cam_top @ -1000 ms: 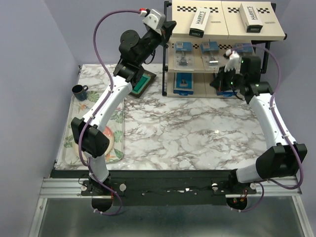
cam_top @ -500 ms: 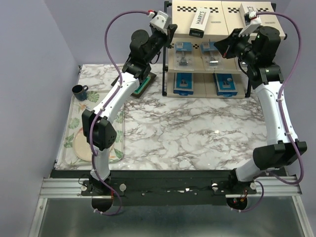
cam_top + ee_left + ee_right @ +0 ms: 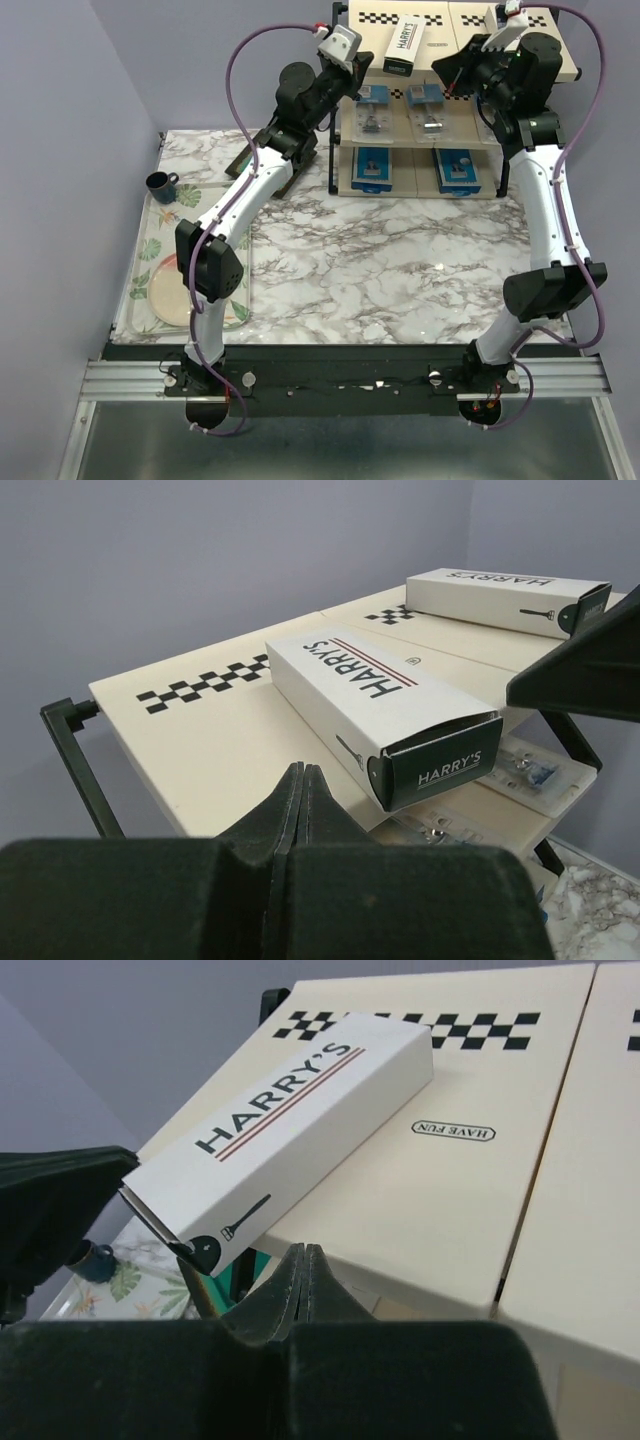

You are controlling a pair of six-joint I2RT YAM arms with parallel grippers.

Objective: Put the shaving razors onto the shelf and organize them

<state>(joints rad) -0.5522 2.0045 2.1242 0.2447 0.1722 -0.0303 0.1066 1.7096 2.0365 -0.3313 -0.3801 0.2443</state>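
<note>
Right tool (image 3: 447, 72) rose to the shelf (image 3: 436, 35) top — left tool (image 3: 357, 66) edged nearer.

A robot test cell in a lab.
Left arm (image 3: 250, 195) and right arm (image 3: 550, 205) are bolted to a metal rail (image 3: 130, 378) at the near edge of a marble-print surface (image 3: 380, 260), boxed in by bare lilac walls (image 3: 60, 150). A small shelf (image 3: 440, 35) with razor boxes (image 3: 402, 45), a floral tray (image 3: 140, 290) and a cup (image 3: 160, 184) are set out like props.
</note>
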